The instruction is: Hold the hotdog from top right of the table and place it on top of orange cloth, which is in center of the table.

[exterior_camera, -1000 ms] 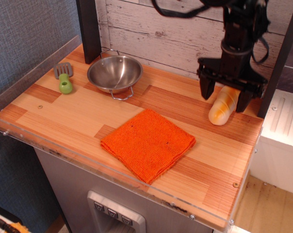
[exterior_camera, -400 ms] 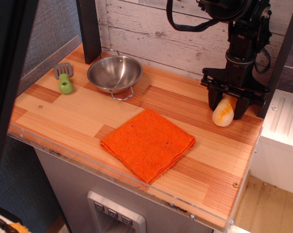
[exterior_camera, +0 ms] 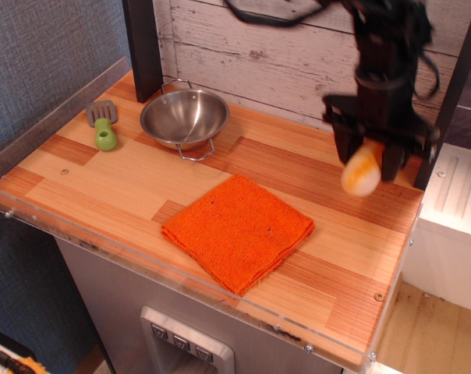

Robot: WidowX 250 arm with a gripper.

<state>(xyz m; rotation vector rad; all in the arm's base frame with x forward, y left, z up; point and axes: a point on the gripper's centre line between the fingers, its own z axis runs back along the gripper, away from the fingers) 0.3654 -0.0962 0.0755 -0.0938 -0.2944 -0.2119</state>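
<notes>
- Whitewashed planks back a striped wooden table [exterior_camera: 126, 175] whose front edge carries a clear acrylic strip.
- Far left, a green-handled grey spatula [exterior_camera: 103, 127] lies near the back corner, well away from the work.
- Just right of it sits a steel bowl [exterior_camera: 184, 117], empty and apart from everything else.
- At the centre, the orange cloth [exterior_camera: 237, 230] lies folded flat, with nothing on it yet.
- At the top right, the gripper [exterior_camera: 373, 152] points down with its jaws closed around the upper part of the hotdog [exterior_camera: 361, 170]; the rounded lower end hangs free below them, and the bun looks lifted off the wood, though blur makes that hard to judge.
- The carry towards the cloth looks to be the step in hand; to my eye it goes best with the grip kept firm, the bun kept high enough to clear the cloth's raised edge, and the release saved until the bun is low over the cloth's middle so it cannot roll off.
</notes>
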